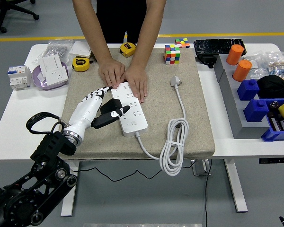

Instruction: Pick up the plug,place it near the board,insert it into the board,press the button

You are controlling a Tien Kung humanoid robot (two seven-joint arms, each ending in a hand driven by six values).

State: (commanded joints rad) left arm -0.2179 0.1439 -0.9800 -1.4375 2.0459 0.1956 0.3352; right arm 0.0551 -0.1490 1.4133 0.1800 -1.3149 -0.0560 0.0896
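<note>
Your power strip (129, 108) sits mid-mat (194, 123). Behind it: a person's hands (124, 78) pressing its far end. Right of it: coiled cable (174, 142). Far-right of it: Rubik's cube (172, 54). Far-left of it: tape measure (80, 64).

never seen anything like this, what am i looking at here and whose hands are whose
This is one picture, taken from a camera high on a humanoid robot, looking down over a white table. The black arm coming in from the lower left is the robot's, ending in a white five-fingered left hand. That hand seems to hold a black plug just over the near part of a white power strip. Its right arm is out of view.

The two bare hands at the top belong to a person standing across the table, pressing the far end of the strip down.

The strip lies on a beige mat, with its white cable coiled at the right. Around it are a colourful cube, yellow tape measures and blue bins.
</note>
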